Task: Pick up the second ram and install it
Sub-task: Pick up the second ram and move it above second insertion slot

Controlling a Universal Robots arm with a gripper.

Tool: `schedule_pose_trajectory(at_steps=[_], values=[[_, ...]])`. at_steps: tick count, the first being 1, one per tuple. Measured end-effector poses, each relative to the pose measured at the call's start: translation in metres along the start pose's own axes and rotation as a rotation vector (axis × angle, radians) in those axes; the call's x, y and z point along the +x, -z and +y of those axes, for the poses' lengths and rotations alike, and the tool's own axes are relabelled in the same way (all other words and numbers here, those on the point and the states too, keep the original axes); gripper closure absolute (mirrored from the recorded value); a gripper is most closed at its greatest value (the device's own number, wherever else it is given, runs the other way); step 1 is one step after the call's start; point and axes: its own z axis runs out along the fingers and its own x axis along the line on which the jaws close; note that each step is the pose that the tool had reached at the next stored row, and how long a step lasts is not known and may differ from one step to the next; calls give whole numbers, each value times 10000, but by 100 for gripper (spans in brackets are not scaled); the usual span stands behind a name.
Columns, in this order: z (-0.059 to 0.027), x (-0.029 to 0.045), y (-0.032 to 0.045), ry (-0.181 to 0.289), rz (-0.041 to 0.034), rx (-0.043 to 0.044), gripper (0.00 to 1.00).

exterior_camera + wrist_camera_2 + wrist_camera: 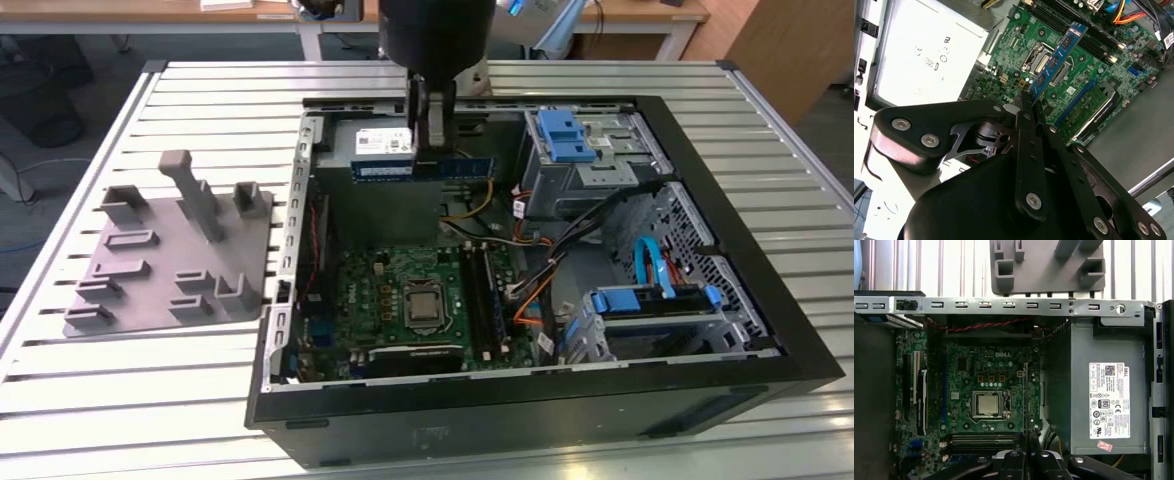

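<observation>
The claw (430, 150), clamped shut on the second ram (467, 167) above the case's (534, 410) far end, risks the strip tilting in that narrow pinch and missing the motherboard slots (483, 290).

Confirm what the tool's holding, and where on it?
The ram, clamped in the tool above the open case; in the exterior view the hold sits about mid-length on its upper edge.

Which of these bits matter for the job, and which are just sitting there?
Part of the job: gripper, the second ram it grips, black memory slots on the motherboard.
Just there: grey parts tray, blue drive latches, power supply.
</observation>
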Motion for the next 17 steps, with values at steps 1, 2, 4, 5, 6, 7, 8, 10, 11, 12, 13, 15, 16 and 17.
schedule_pose_trajectory(at_steps=[1,2,4,5,6,7,8,10,11,12,13,15,16,17], values=[[-6,4,-7,1,0,0,86],[-13,10,-16,0,0,0,86],[-24,21,-30,0,1,-1,86],[-30,27,-37,0,0,-1,86],[-38,33,-46,0,-1,0,86],[-46,39,-54,0,-1,0,86],[-57,44,-63,0,0,-1,86],[-83,49,-81,0,1,-3,86],[-95,51,-91,0,1,-4,86],[-105,53,-103,0,0,-5,86],[-117,56,-118,1,0,-5,86],[-137,61,-147,0,0,-7,86],[-144,68,-162,0,1,-8,86],[-148,82,-176,0,4,-9,86]])
